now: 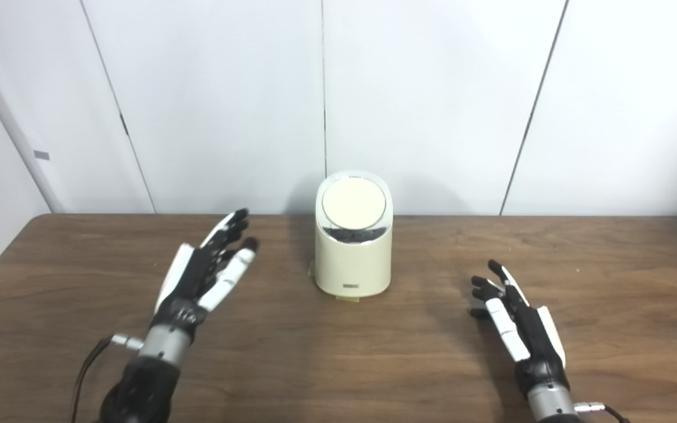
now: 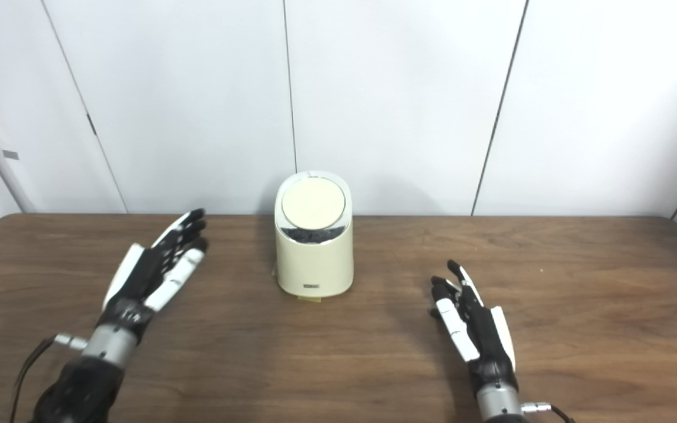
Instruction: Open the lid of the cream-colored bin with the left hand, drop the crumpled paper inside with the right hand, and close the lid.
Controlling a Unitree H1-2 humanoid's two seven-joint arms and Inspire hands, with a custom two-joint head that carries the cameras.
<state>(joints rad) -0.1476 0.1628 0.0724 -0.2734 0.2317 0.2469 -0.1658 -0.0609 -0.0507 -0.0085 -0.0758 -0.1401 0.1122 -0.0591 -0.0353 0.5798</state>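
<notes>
Item 1, nearest me: right robot hand (image 1: 518, 320), empty, fingers spread, low over the table (image 1: 338, 364). I find no crumpled paper in it, nor anywhere on the table in either view.

Item 2: left robot hand (image 1: 206, 273), also empty with fingers extended, raised a little above the table.

Item 3, beyond and between the two hands, well apart from both: cream-colored bin (image 1: 353, 258), upright near the table's far edge. Its round lid (image 1: 354, 203) lies shut.

Status, my judgement: either nothing has begun, or the paper is already inside and the lid closed. With no paper visible I lean toward the latter, but cannot confirm it.
</notes>
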